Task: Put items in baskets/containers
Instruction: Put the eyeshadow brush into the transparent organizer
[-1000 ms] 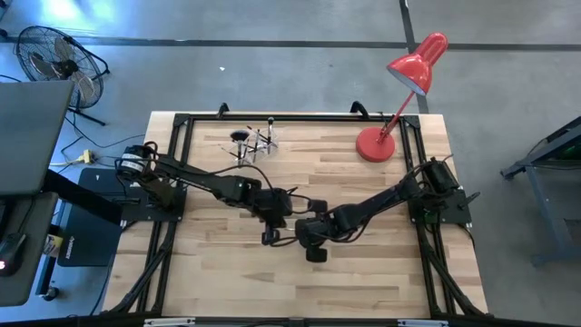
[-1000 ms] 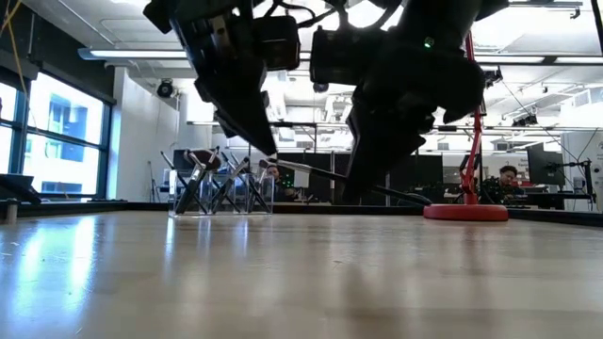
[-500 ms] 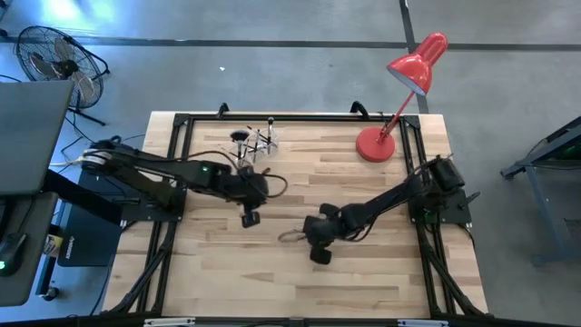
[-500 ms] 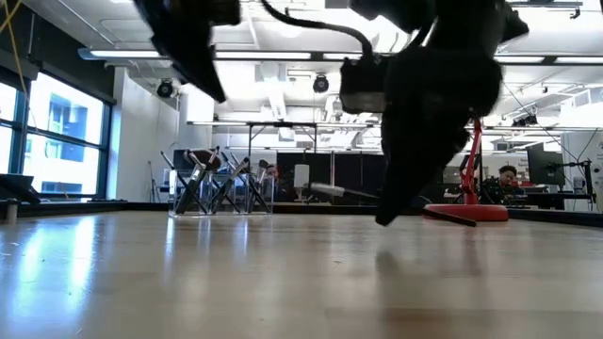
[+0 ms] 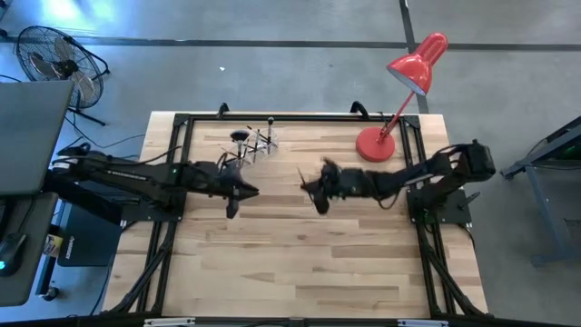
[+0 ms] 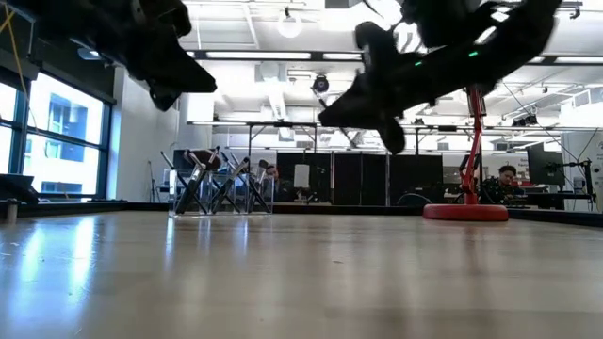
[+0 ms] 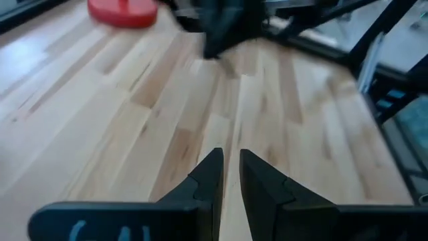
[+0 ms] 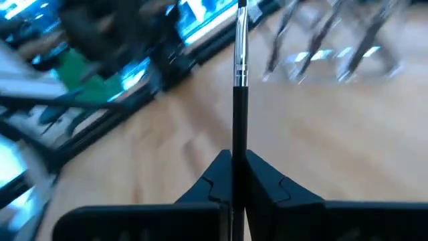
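Held brush: a slim makeup brush with a dark handle and silver ferrule (image 8: 239,80) is pinched between the fingers of the right gripper (image 8: 234,175). In the right wrist view its long axis runs straight out from the fingertips, tip leading, towards the clear holder.
Right gripper: pressed together on the handle of that brush, raised above the middle of the light wooden table (image 5: 363,263), in the far half; in the high view (image 5: 318,193) it sits right of the holder and left of the lamp base.
Left gripper: fingers (image 7: 208,175) nearly together with a thin gap, nothing between them. It hangs above the table's left half (image 5: 232,202), nearer than the holder.
Holder: a small clear transparent cup (image 6: 221,196) stands near the far left edge of the table, just beyond the left gripper.
Brushes in holder: several slim dark-handled brushes (image 5: 254,145) stand in it, leaning outward in different directions, crossing one another.
Lamp: a red desk lamp with a round base (image 5: 374,143) stands at the far right of the table.
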You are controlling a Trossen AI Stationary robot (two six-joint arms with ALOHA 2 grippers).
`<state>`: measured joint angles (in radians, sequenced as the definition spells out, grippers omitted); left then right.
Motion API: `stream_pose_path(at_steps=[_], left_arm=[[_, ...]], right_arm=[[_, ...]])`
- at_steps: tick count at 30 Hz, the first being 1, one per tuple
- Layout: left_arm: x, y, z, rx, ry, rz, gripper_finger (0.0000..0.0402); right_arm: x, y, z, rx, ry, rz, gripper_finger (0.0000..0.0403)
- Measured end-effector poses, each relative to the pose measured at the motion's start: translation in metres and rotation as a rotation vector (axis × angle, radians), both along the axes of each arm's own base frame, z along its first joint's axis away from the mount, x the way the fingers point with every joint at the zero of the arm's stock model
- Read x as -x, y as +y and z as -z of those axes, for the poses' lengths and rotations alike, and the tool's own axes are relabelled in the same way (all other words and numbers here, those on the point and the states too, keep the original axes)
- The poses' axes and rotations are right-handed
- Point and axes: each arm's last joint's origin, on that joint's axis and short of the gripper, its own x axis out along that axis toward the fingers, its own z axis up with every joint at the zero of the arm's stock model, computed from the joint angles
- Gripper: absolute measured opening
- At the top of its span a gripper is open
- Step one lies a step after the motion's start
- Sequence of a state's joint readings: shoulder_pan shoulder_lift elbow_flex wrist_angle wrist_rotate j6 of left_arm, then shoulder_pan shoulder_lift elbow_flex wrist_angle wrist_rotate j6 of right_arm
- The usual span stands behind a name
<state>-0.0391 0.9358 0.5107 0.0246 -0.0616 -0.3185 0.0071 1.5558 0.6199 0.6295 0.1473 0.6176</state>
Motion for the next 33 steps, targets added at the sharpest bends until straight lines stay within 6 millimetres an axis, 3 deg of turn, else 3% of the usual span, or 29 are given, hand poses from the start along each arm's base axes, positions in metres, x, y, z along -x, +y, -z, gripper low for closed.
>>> stream_pose_path(at_steps=[4,10,17,26,33], left_arm=[[0.005,0.0,0.005,0.0,-0.042,-0.006,0.0048],[0.005,0.001,0.006,-0.001,-0.032,-0.019,0.0048],[0.005,0.0,0.007,0.081,-0.028,-0.016,0.0048],[0.005,-0.001,0.006,0.2,-0.032,-0.029,0.0048],[0.005,-0.001,0.007,0.276,-0.028,-0.059,0.0048]], right_arm=[[-0.014,-0.037,-0.008,0.073,-0.03,0.044,0.001],[-0.043,-0.095,-0.016,0.156,-0.143,-0.031,0.001],[-0.073,-0.17,-0.002,0.189,-0.298,-0.098,0.001],[-0.133,-0.22,0.003,0.268,-0.396,-0.243,0.001],[-0.135,-0.247,0.011,0.272,-0.332,-0.16,0.001]])
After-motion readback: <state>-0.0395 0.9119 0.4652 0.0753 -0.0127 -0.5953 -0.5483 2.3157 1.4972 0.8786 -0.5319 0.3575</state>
